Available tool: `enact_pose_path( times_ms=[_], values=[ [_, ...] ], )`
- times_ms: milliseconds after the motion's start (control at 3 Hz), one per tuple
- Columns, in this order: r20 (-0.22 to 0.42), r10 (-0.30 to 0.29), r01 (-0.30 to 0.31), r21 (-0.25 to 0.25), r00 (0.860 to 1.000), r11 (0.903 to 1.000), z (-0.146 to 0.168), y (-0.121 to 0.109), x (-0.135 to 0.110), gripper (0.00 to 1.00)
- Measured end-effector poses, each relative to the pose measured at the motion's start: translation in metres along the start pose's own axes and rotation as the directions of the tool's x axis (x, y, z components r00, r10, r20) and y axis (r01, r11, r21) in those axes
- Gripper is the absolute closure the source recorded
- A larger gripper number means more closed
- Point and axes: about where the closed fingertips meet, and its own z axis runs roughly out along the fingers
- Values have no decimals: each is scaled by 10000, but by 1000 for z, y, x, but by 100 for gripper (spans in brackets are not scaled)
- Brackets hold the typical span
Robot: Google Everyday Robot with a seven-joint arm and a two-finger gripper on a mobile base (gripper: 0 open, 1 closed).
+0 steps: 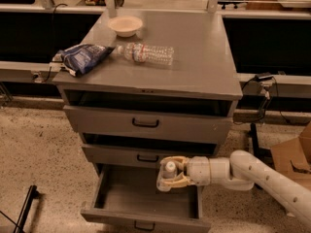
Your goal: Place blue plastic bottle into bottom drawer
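Observation:
The blue plastic bottle is held in my gripper; only its white cap and part of its clear body show between and below the yellowish fingers, and its label is hidden. The gripper is shut on it and hovers over the right half of the bottom drawer, just in front of the middle drawer's face. The bottom drawer is pulled open, with a grey inside and a dark handle on its front. My white arm reaches in from the lower right.
On the grey cabinet top lie a slim ribbed bottle with a red band, a blue snack bag and a white bowl. The top drawer and middle drawer are slightly ajar. A cardboard box sits at the right.

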Motion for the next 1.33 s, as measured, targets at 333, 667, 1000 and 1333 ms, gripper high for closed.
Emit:
enact_pose_path(
  times_ms=[333, 667, 1000, 1333],
  values=[
    [136, 141, -143, 126, 9998, 9998, 7, 1, 17, 100],
    [26, 234, -235, 306, 9997, 9993, 13, -4, 32, 100],
    [209, 483, -507, 1371, 9986, 9893, 3, -14, 86, 100],
    [904, 641, -825, 2170, 9938, 9727, -2, -16, 160, 100]
  ],
)
